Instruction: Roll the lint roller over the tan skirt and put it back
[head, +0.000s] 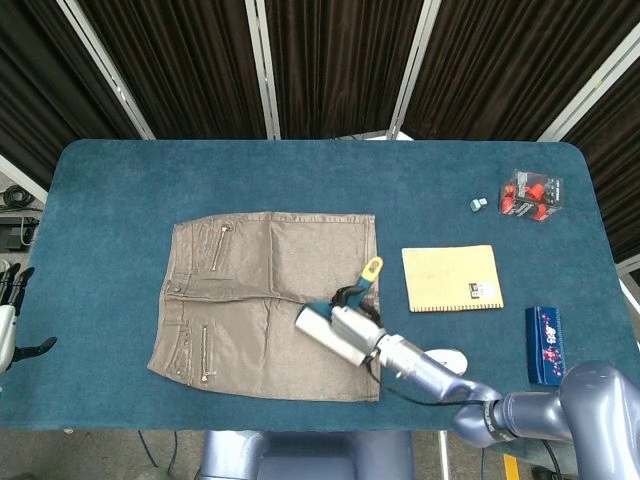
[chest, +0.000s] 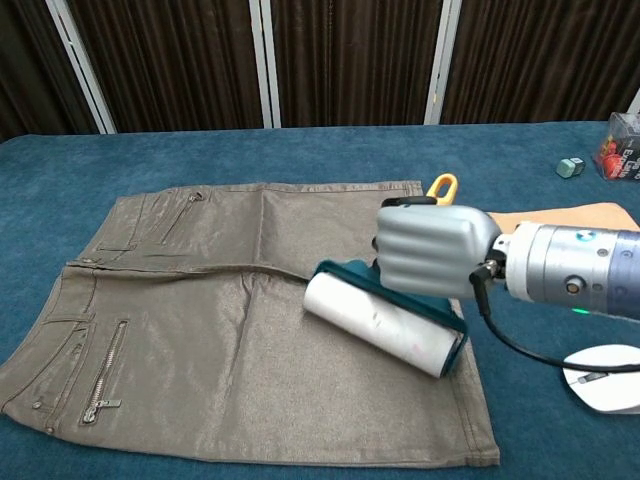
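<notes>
Rolling is the step in hand: the right hand (chest: 432, 262) wraps its fingers around the handle of the lint roller (chest: 385, 320), whose white drum lies on the tan skirt (chest: 200, 310) toward the skirt's right edge; the yellow hanging loop (chest: 441, 187) sticks out behind the hand, also near that edge. Doing this well seemingly calls for keeping the drum flat on the cloth with light, even pressure, so the skirt neither bunches nor drags; strokes should likely cover the untouched zip-pocket side. The left hand (head: 10, 320), far off the skirt's left side, hangs idle, fingers apart.
</notes>
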